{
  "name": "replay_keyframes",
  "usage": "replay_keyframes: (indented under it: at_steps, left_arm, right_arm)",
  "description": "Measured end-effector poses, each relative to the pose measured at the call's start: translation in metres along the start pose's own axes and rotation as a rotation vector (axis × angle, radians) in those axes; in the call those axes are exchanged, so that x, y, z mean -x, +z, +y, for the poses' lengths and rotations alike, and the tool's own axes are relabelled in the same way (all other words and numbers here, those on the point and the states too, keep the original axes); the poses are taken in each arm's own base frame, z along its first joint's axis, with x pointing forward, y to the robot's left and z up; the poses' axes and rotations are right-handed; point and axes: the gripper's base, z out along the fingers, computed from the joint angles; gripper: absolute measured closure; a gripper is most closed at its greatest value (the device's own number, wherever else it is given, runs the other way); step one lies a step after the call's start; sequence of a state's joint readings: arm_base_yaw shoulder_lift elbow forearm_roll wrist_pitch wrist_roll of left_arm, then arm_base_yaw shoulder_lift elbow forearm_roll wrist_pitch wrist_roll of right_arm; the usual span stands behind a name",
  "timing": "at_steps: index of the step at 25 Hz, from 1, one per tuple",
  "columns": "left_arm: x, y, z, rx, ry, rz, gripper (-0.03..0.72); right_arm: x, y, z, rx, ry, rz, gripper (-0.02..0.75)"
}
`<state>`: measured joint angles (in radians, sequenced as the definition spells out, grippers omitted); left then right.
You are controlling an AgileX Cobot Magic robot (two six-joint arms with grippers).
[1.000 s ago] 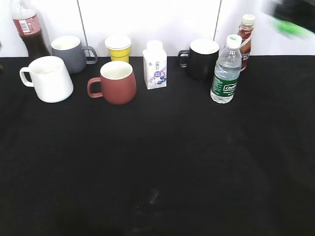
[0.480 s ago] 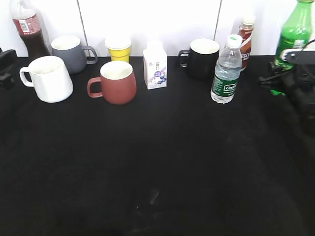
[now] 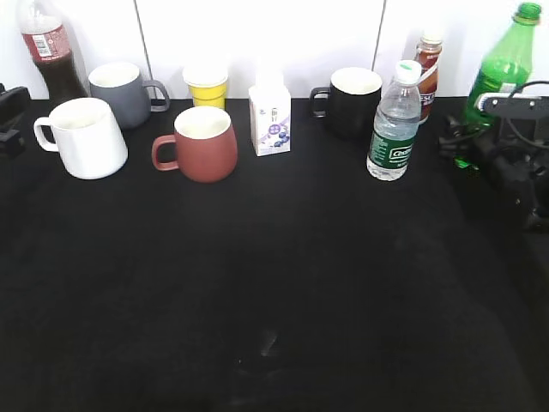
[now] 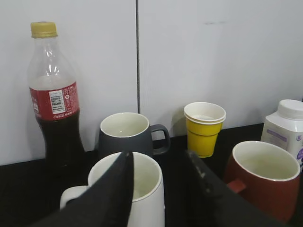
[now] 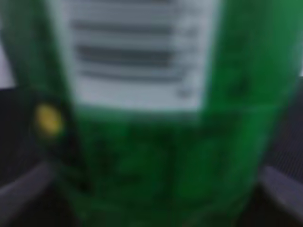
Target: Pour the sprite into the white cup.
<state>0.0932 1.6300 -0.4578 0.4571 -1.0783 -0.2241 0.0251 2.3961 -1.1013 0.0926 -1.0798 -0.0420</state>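
Note:
The sprite (image 3: 505,62), a tall green bottle with a green cap, is at the far right, leaning slightly, with its base hidden behind my right gripper (image 3: 467,148). In the right wrist view the bottle (image 5: 151,142) fills the frame, blurred, with a grey finger on each side; the gripper (image 5: 151,203) is opening around it. The white cup (image 3: 82,137) stands at the far left with its handle to the left. My left gripper (image 3: 9,116) is at the left edge beside it. In the left wrist view its jaws (image 4: 158,156) are open just in front of the white cup (image 4: 149,194).
Along the back stand a cola bottle (image 3: 50,51), a grey mug (image 3: 120,93), a yellow cup (image 3: 206,84), a small milk carton (image 3: 269,116), a black mug (image 3: 352,103), a clear water bottle (image 3: 395,124) and a brown bottle (image 3: 427,73). A reddish-brown mug (image 3: 202,144) is beside the white cup.
The right gripper has brought the sprite down from the upper right corner and shifted it slightly left, now leaning. The left gripper has come into view at the left edge.

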Motion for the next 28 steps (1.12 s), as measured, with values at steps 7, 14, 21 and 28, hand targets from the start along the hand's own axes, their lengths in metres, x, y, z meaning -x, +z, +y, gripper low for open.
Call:
replay_keyframes:
  at_steps: [7,14,21,28]
  left_arm:
    - [-0.002,0.0,-0.002,-0.023,0.015,0.022,0.425]
    - [-0.019,0.033,-0.025,0.118,0.009,0.744,0.295]
    - [0.03,0.0,-0.06,0.18,0.061,1.547,0.283]
    - [0.148,-0.106,-0.083,0.034,-0.12,1.086,0.209]
  right_arm:
    - [0.002,-0.054,-0.004,0.001,-0.007,0.106,0.11]
    - [0.091,-0.106,0.0,0.07,0.005,0.799,0.148]
    - [0.16,-0.168,-0.001,0.109,-0.017,1.379,0.15]
    - [0.274,-0.287,-0.009,0.132,0.007,0.94,0.152]
